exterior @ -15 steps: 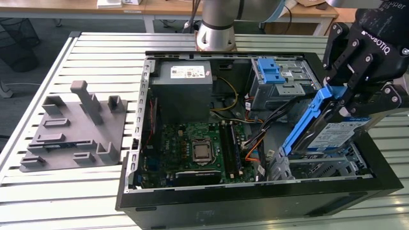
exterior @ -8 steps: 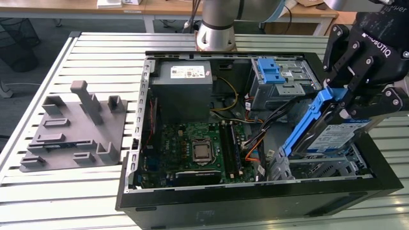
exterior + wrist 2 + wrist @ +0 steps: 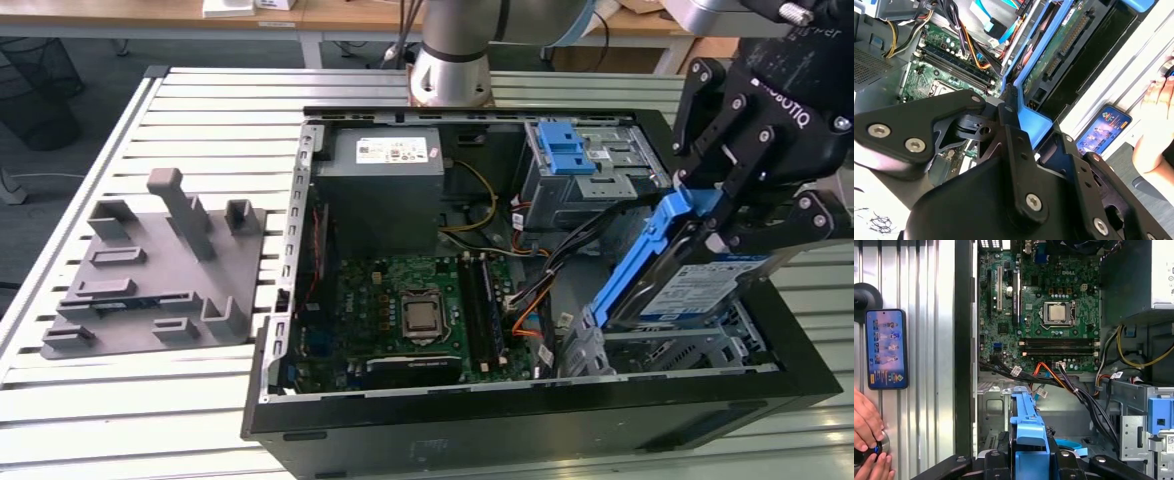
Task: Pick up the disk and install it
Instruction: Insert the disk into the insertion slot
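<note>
My gripper (image 3: 705,212) is shut on the blue end of the disk (image 3: 683,288). The disk is a silver drive with a white-and-blue label and blue carrier rails. It hangs steeply tilted, with its lower end in the metal bay (image 3: 674,352) at the case's near corner on the exterior view's right. In the second wrist view the black fingers (image 3: 1013,131) clamp the blue carrier, and the disk's green underside (image 3: 1061,47) runs away from them. In the first wrist view the blue end of the disk (image 3: 1026,432) sits between the jaws of the gripper (image 3: 1026,462).
The open computer case (image 3: 534,425) holds a motherboard (image 3: 407,310), a grey power supply (image 3: 387,170), a drive cage with a blue latch (image 3: 567,150) and loose cables (image 3: 527,290). A grey fixture (image 3: 147,270) lies outside it. A phone (image 3: 886,349) and a person's hand (image 3: 866,437) rest beside the case.
</note>
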`<control>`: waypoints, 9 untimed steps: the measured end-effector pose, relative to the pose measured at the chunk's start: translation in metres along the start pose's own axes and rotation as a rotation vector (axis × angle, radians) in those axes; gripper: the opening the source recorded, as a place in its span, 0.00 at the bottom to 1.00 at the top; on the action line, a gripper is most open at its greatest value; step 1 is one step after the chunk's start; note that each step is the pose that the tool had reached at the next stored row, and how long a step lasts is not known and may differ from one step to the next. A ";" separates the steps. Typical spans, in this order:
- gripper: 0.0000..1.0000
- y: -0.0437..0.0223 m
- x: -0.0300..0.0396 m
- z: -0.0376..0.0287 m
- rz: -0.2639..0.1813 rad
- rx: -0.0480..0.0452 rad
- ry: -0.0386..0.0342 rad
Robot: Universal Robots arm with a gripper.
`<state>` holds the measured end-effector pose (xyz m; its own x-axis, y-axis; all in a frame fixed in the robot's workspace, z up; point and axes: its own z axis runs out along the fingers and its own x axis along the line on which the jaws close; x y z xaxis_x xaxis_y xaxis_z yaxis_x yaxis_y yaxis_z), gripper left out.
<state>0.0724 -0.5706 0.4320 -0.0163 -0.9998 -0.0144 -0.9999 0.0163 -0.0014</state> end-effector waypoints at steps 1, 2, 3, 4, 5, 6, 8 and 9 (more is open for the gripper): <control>0.36 0.0000 0.0000 0.0008 0.000 0.0000 -0.0001; 0.36 0.0000 0.0000 0.0017 0.000 0.0000 0.0000; 0.36 0.0000 0.0001 0.0027 0.000 0.0000 -0.0001; 0.36 0.0000 0.0001 0.0036 0.000 0.0000 -0.0001; 0.36 0.0000 0.0001 0.0041 0.000 0.0000 -0.0001; 0.36 0.0000 0.0001 0.0041 0.000 0.0000 0.0000; 0.36 0.0000 0.0001 0.0041 0.000 0.0000 0.0001; 0.36 0.0000 0.0001 0.0041 0.000 0.0000 0.0001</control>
<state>0.0724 -0.5706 0.4279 -0.0163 -0.9998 -0.0143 -0.9999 0.0163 -0.0014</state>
